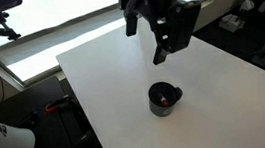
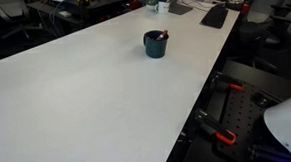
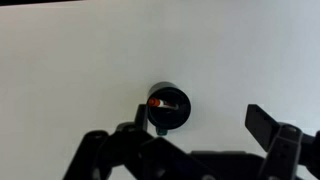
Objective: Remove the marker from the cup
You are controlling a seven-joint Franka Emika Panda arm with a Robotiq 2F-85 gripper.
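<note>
Gripper [image 3: 200, 135]: seen nearest the wrist camera; jaws are spread wide with nothing held between them; it is held well above the cup and apart from it
Cup [image 3: 170, 108]: dark green and glossy, stood upright with its mouth up; it is seen below the gripper, nearer one finger than the other, so it is not centred in the gap
Marker [image 3: 157, 102]: held inside the cup, leant against the rim; only its orange-red end is shown above the mouth
Table [image 1: 103, 77]: white and flat; the cup is borne on it, well in from the edges
Risk, tipping: the cup is judged light and unsecured; it could be knocked over or dragged if a finger is brought down onto its rim, given the offset noted above
Risk, lifting: the cup could be raised along with the marker if the marker is pulled at a slant and wedged against the wall
Risk, slipping: little of the marker is exposed, so a shallow pinch could be lost
Exterior views: the gripper's [image 1: 162, 42] height above the cup [image 1: 163, 98] is shown in one; in another the gripper is not seen at all, but the marker's [image 2: 164, 34] lean past the rim of the cup [image 2: 156, 43] is shown from the side
Wrist view: the sideways offset is shown, height is not
</note>
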